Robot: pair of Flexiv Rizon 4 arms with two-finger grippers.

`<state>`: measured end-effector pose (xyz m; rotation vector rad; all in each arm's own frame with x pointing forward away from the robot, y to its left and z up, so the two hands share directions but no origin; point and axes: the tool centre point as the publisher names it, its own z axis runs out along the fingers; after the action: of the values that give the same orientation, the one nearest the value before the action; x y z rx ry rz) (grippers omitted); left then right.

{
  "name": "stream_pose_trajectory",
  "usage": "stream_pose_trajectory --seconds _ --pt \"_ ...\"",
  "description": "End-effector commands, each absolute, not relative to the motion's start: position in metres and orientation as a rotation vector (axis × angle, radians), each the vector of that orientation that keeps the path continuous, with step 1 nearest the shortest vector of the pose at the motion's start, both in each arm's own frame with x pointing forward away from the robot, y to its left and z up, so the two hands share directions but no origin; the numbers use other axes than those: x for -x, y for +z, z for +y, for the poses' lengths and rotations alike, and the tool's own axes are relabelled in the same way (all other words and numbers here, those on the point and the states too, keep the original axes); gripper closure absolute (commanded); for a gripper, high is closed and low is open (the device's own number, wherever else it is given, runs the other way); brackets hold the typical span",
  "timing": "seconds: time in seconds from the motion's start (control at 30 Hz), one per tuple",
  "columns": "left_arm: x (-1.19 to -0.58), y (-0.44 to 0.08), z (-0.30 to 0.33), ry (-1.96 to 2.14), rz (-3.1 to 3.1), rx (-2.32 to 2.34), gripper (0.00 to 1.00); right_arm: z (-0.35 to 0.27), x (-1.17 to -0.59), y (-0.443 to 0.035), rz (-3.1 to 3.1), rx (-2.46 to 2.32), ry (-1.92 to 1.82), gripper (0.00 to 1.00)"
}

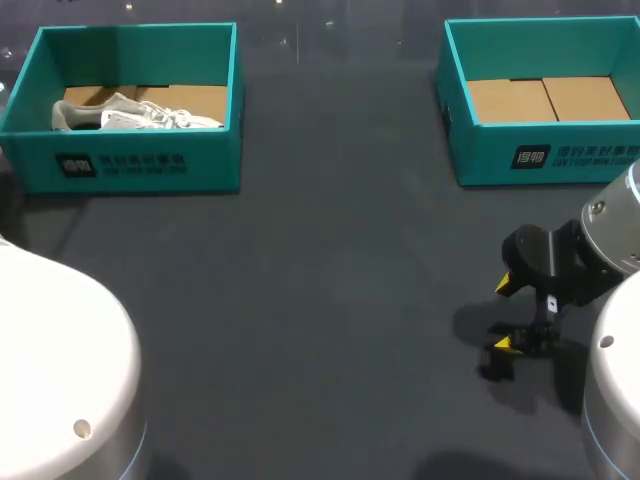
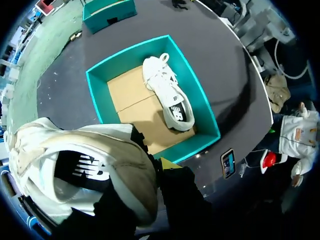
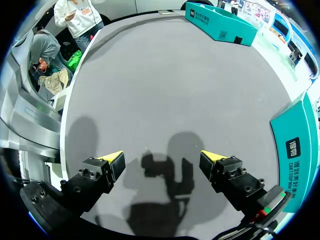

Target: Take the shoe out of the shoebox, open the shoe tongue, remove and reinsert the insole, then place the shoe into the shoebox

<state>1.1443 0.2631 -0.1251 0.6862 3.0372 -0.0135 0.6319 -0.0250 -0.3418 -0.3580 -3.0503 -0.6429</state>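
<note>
A white sneaker [image 1: 140, 113] [image 2: 167, 95] lies lengthwise in the left teal shoebox [image 1: 140, 165] [image 2: 200, 148], which stands at the far left of the table. It rests on the box's brown cardboard floor, close along one long wall, with its laces up and a white logo on black showing inside it. The left wrist view looks down into this box from above.

In that same view a second sneaker [image 2: 75, 170], white and beige with a white logo on black inside it, fills the foreground right against the left gripper [image 2: 165, 167]. It hides most of the gripper, which is nearly closed and has hold of the shoe.

The right teal shoebox [image 1: 560, 155] [image 2: 110, 12] stands at the far right, well apart from the left one, and only its cardboard floor shows inside.

The right gripper [image 1: 508, 315] [image 3: 162, 160] hangs over the dark grey table [image 1: 320, 300] at the near right. Its jaws are spread wide with nothing between them, and its shadow falls on the tabletop beneath.
</note>
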Motion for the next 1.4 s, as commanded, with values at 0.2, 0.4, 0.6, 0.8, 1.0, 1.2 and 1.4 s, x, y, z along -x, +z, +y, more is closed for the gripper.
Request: stream_pose_trajectory --seconds 0.2,0.4,0.6,0.8,1.0,1.2,1.4 --pt "-1.134 -0.126 0.263 0.021 2.91 -0.893 1.0 -0.025 -0.63 -0.341 -3.053 0.359 -0.642 0.0" --pt "-1.141 -0.132 0.279 0.097 2.779 -1.346 1.0 -0.025 -0.63 -0.341 -3.053 0.359 -0.642 0.0" --pt "-1.149 -0.141 0.31 0.269 2.345 -1.985 1.0 -0.025 -0.63 -0.341 -3.053 0.359 -0.642 0.0" --pt "-1.149 -0.141 0.31 0.269 2.345 -1.985 1.0 -0.025 -0.63 -0.341 -3.053 0.359 -0.642 0.0" --pt "-1.149 -0.141 0.31 0.269 2.345 -1.985 1.0 -0.025 -0.63 -0.341 -3.053 0.359 -0.642 0.0" --pt "-1.157 -0.139 0.308 0.272 2.271 -2.075 1.0 -0.025 -0.63 -0.341 -3.053 0.359 -0.642 0.0" --pt "-1.168 -0.139 0.314 0.347 2.146 -2.202 1.0 -0.025 -0.63 -0.341 -3.053 0.359 -0.642 0.0"
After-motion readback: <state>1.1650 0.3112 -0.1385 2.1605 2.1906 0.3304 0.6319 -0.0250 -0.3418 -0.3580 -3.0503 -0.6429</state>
